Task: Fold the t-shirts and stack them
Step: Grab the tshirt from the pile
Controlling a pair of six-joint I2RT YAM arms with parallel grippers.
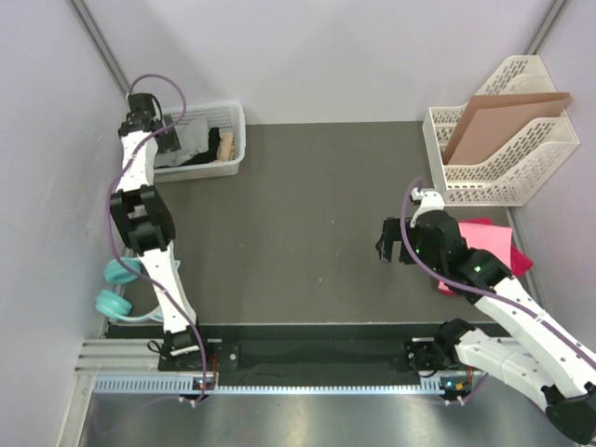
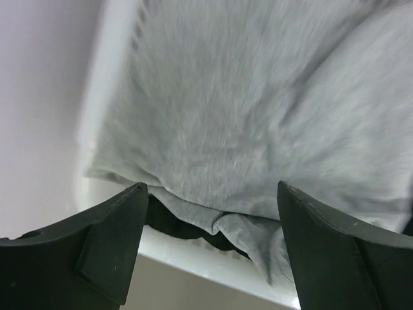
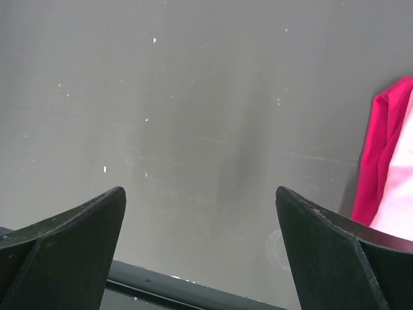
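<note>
Camera above: the left arm stretches far forward to the table's far-left corner, the left gripper [image 1: 175, 140] hanging over a white basket [image 1: 235, 140] that holds the grey t-shirt [image 1: 193, 140]. The right arm is folded at the elbow, the right gripper [image 1: 393, 251] above the dark table [image 1: 298, 214]. The pink t-shirt [image 1: 486, 235] and magenta t-shirt [image 1: 521, 264] lie under its forearm.

Left wrist: fingers spread wide and empty, near the crumpled grey cloth.

Right wrist: fingers wide, nothing between them, over bare tabletop.

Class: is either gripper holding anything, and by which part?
Nothing. The left gripper is open above the grey t-shirt; the right gripper is open too.
</note>
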